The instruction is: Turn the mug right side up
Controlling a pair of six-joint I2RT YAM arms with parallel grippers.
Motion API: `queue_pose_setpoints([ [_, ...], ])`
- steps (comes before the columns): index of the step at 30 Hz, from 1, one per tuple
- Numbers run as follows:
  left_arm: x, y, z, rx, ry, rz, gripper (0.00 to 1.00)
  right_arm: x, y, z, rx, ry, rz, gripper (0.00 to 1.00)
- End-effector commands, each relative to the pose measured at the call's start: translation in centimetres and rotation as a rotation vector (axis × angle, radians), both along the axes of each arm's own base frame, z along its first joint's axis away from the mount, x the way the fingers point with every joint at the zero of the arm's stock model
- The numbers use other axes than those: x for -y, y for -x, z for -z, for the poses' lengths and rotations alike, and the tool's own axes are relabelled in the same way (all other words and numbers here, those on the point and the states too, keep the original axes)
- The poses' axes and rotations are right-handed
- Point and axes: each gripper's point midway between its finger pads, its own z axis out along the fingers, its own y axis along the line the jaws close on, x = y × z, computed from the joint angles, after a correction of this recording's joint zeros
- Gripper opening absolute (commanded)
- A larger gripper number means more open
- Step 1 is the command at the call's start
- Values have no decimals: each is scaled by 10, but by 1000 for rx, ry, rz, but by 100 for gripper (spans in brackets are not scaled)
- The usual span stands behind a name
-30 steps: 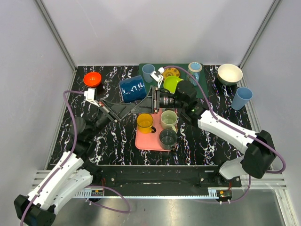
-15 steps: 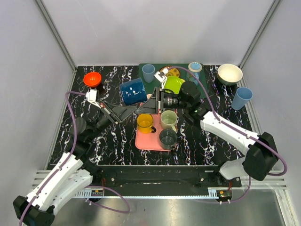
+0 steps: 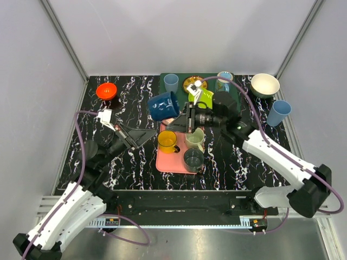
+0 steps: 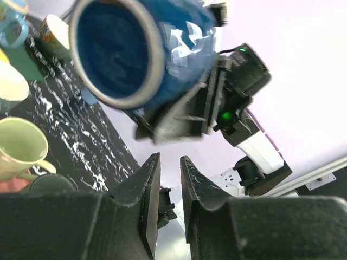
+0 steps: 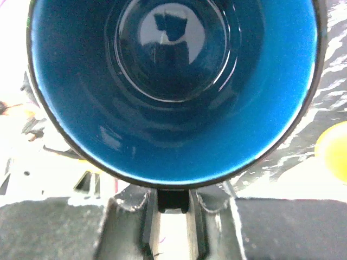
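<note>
Mid-flip: right tool (image 3: pixel 181 113) clamps mug (image 3: pixel 164 105) handle aloft, mouth sideways; left tool (image 3: pixel 152 131) narrow, empty. Next: rotate upright, set on desk (image 3: pixel 130 100).

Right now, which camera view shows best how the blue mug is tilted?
The left wrist view: the blue mug shows almost whole, in the air, lying sideways with its base toward the camera. The top external view shows the blue mug small, from above. The right wrist view shows only its inside.

A glossy blue mug (image 5: pixel 172 86) is filling the frame, its open mouth facing the camera, while the right gripper (image 5: pixel 172 199) is pinching its handle.
</note>
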Motion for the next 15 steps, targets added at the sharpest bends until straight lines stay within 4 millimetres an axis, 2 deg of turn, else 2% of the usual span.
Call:
queue_pose_setpoints([
  [1,-8,12,-19,132,12,-14,24,37,-34,-23,183,80,231,0],
  [3,-7,10,-16,120,10,-14,30,41,-34,-22,188,91,244,0],
  [7,-12,4,-5,91,-36,-61,39,50,-37,-7,202,187,282,0],
  [8,-17,6,-7,96,-45,-87,40,43,-29,-2,217,218,262,0],
  [9,-25,-2,7,58,-101,-152,41,41,-26,1,237,251,264,0],
  [10,-33,-2,1,64,-114,-196,43,44,-26,7,280,328,294,0],
  [11,-43,0,-3,74,-121,-242,44,31,-11,14,303,370,252,0],
  [12,-62,-7,5,28,-172,-351,48,28,-7,20,320,409,249,0],
  [14,-90,-6,6,-4,-189,-482,52,27,-4,38,336,515,267,0],
  [15,-113,-9,15,-60,-228,-597,55,21,7,45,347,541,241,0],
])
